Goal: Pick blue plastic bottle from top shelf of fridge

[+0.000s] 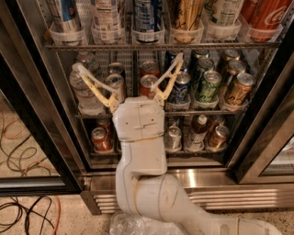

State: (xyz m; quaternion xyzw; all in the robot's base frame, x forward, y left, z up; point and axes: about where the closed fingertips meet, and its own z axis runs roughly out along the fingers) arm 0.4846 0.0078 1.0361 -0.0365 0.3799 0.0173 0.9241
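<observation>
I'm hovering my gripper (pixel 127 62) just under the top shelf (pixel 161 46) | fingers (pixel 95 86) are gaping wide, since the blue plastic bottle (pixel 106 16) standing above is fatter than the cans (pixel 209 85)

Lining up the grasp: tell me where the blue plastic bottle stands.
The blue plastic bottle stands second from left on the top shelf, above the open gripper.

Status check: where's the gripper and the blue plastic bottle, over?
Gripper open, fingers spread before the can rack, below top shelf. Blue plastic bottle untouched in its cup holder. Neighbouring bottles tight either side.
</observation>
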